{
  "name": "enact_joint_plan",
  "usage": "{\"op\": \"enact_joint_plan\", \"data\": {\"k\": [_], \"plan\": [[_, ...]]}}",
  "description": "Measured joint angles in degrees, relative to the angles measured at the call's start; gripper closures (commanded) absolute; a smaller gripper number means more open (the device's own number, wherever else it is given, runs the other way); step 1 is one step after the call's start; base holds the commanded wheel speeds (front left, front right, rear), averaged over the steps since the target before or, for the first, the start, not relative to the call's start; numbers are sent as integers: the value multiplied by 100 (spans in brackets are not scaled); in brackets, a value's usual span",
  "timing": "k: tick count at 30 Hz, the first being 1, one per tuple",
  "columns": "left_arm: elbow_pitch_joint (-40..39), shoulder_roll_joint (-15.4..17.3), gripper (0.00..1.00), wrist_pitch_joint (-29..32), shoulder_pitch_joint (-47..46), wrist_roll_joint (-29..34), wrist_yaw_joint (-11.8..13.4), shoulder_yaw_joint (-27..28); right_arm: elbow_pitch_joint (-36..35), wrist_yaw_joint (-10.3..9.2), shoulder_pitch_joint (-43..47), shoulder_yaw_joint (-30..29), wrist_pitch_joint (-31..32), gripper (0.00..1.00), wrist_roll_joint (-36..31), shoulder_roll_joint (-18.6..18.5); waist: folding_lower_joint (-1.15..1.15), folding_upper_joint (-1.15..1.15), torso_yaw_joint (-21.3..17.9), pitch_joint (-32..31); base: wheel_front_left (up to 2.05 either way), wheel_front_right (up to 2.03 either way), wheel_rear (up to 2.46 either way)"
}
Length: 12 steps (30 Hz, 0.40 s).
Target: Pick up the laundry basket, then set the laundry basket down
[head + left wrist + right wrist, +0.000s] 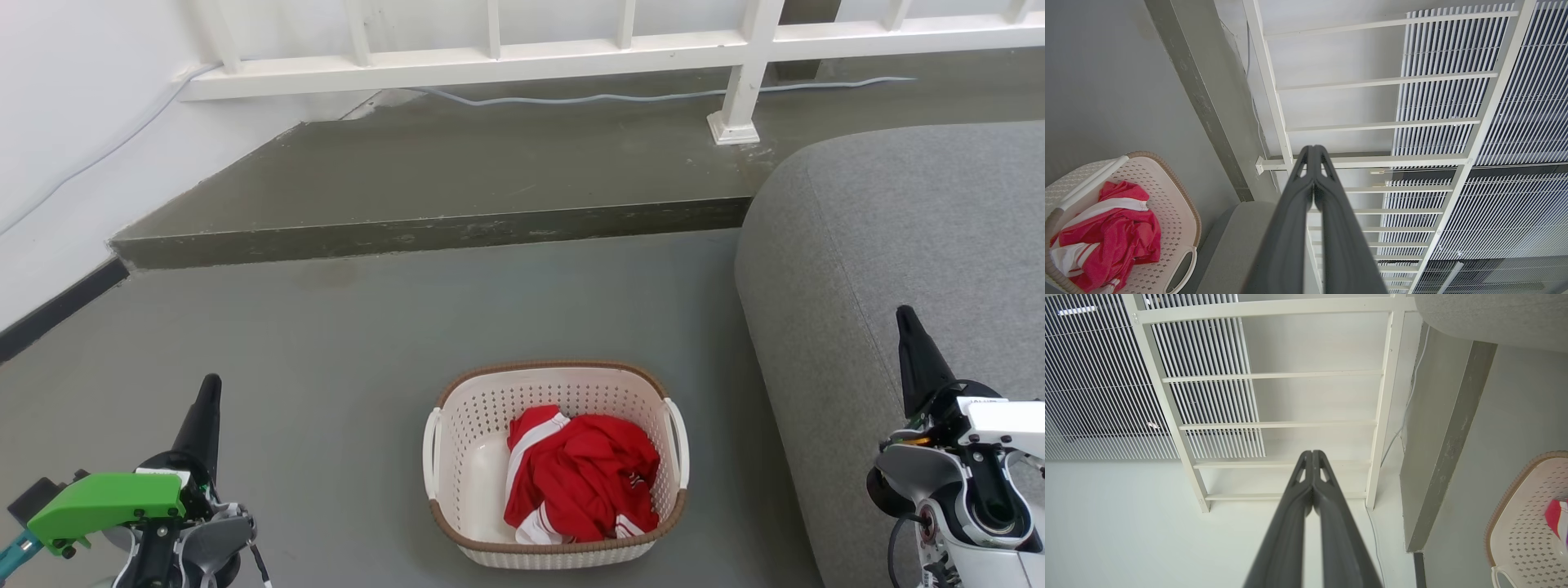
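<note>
The cream-white perforated laundry basket point(555, 384) with a brown rim and white side handles stands on the grey floor, low in the middle of the head view. A red and white garment point(584, 474) lies bunched inside it. My left gripper point(211, 388) is shut and empty, well to the basket's left. My right gripper point(904, 317) is shut and empty, to the basket's right, in front of the grey sofa. The left wrist view has the basket point(1175, 196) at its lower left, beside the shut gripper point(1313, 149). In the right wrist view the basket point(1519, 506) sits at the right edge, away from the shut gripper point(1312, 453).
A grey upholstered sofa point(906, 245) stands close on the basket's right. Beyond the basket a raised concrete step point(441, 233) crosses the floor, with a white railing point(490, 61) and a cable point(653, 96) behind it. A white wall point(73, 147) stands at the left.
</note>
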Motion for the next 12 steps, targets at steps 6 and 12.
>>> {"op": "enact_joint_plan", "data": {"k": [6,12], "plan": [[0,0,100,0,0,0,0,0,0,0,0,-2,0,100,0,1,0,0,0,0,0,0,0],[-1,0,100,0,0,0,0,1,0,0,0,-3,0,100,0,2,0,0,0,0,0,0,0]]}}
